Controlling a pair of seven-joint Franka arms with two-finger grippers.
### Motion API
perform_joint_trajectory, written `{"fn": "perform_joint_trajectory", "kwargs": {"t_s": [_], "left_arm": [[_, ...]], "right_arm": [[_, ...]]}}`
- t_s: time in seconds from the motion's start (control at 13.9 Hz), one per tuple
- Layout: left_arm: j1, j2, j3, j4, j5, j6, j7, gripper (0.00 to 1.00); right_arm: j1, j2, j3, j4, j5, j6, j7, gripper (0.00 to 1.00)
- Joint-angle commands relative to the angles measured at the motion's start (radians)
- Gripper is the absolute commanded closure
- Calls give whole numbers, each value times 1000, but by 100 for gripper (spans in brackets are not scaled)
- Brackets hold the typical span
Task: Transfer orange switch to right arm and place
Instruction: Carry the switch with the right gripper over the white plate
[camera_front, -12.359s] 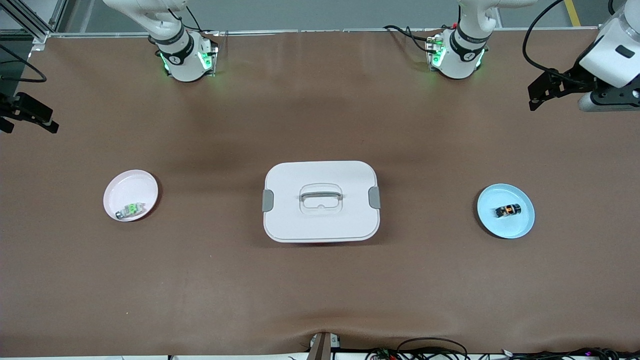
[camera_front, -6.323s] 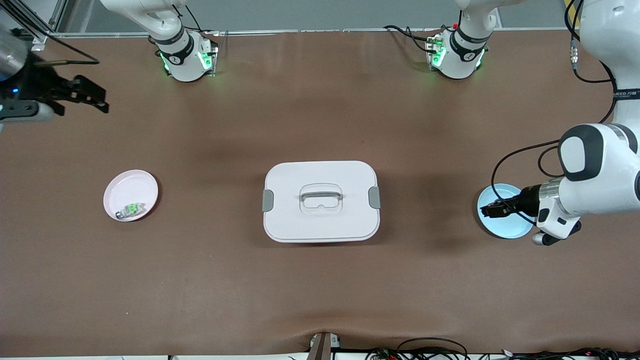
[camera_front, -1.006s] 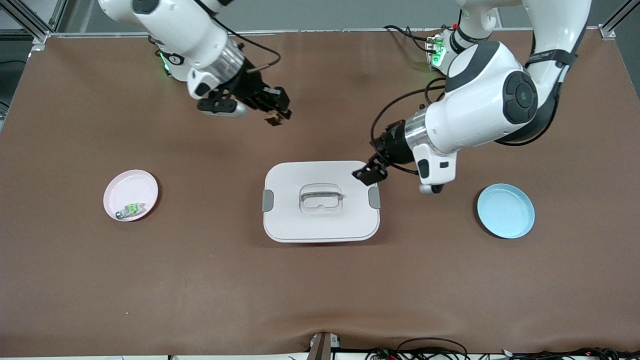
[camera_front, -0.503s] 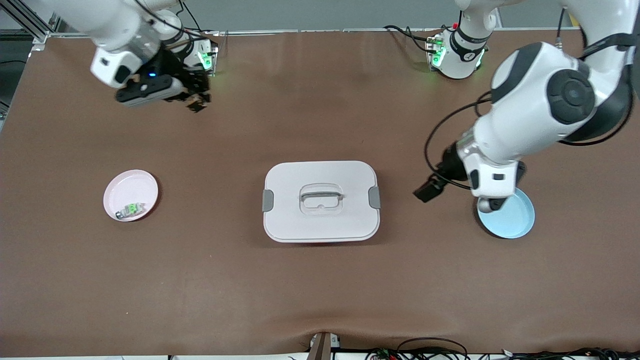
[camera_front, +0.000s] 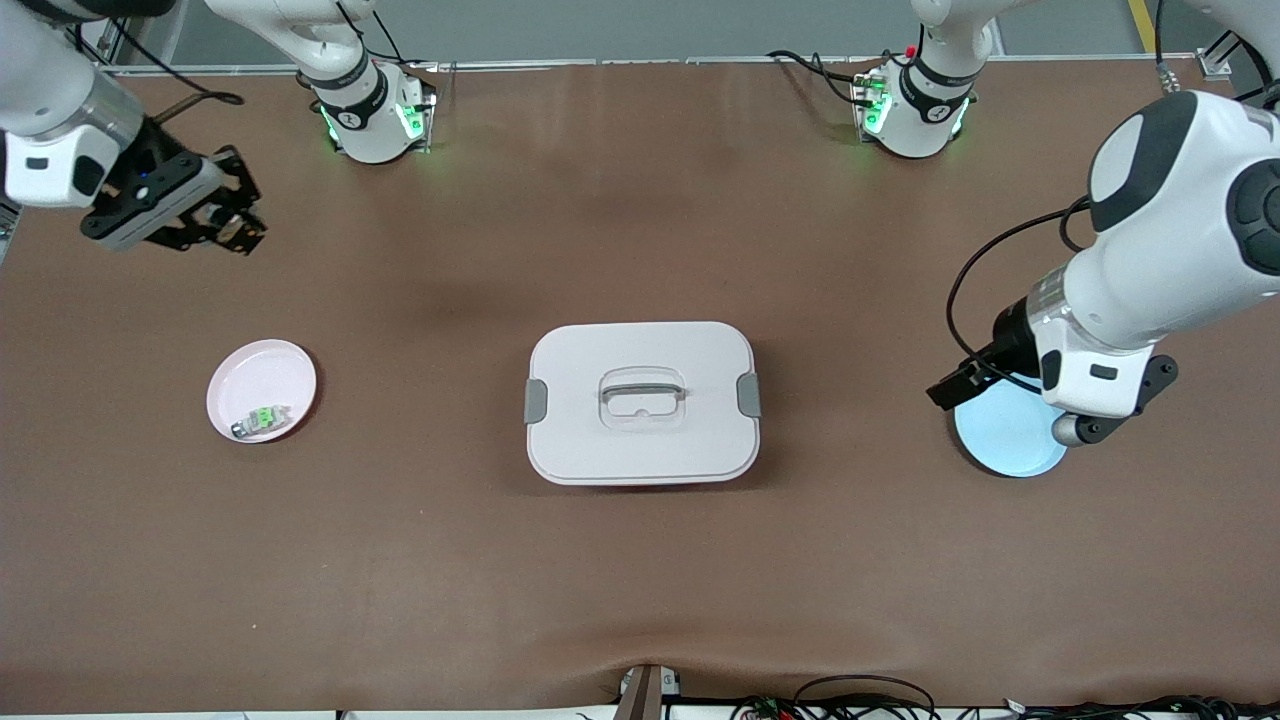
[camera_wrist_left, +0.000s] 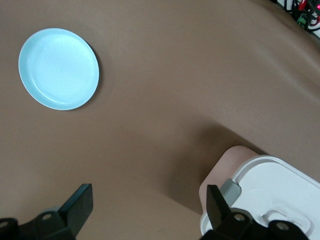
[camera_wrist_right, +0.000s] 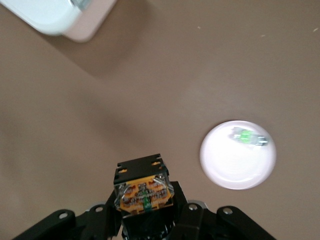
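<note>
The orange switch (camera_wrist_right: 143, 191), a small black block with an orange face, sits between the fingers of my right gripper (camera_wrist_right: 145, 212), which is shut on it. This gripper (camera_front: 238, 215) hangs over bare table at the right arm's end, between the right arm's base and the pink plate (camera_front: 262, 372). My left gripper (camera_front: 945, 390) hovers at the edge of the empty blue plate (camera_front: 1010, 445), toward the white box. Its fingers (camera_wrist_left: 80, 206) stand wide apart with nothing between them, brown table below.
A white lidded box (camera_front: 640, 440) with a handle and grey clips sits mid-table. On the pink plate (camera_wrist_right: 235, 162) lies a pale switch with a green centre (camera_front: 262, 418). The blue plate (camera_wrist_left: 59, 68) is at the left arm's end.
My right gripper has carried the orange switch from above the table's middle toward the right arm's end. My left gripper has drawn back from the box's corner to the blue plate.
</note>
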Motion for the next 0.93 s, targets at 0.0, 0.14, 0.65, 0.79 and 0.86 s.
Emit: {"fn": "perform_joint_trajectory", "kwargs": {"t_s": [0.0, 0.14, 0.65, 0.79, 0.86], "left_arm": [[8, -119, 41, -28, 16, -27, 127, 0], [-35, -171, 130, -57, 3, -57, 261, 0], [-348, -291, 550, -88, -75, -185, 601, 0], [-380, -313, 605, -102, -93, -185, 683, 0], [-382, -330, 607, -118, -96, -185, 691, 0]], "right_arm": [[-31, 0, 21, -72, -110, 129, -169, 100], [-68, 17, 21, -115, -112, 184, -206, 100], [-241, 222, 22, -118, -114, 378, -580, 100], [-266, 282, 22, -118, -111, 424, -645, 100], [-273, 309, 22, -118, -111, 450, -660, 100]]}}
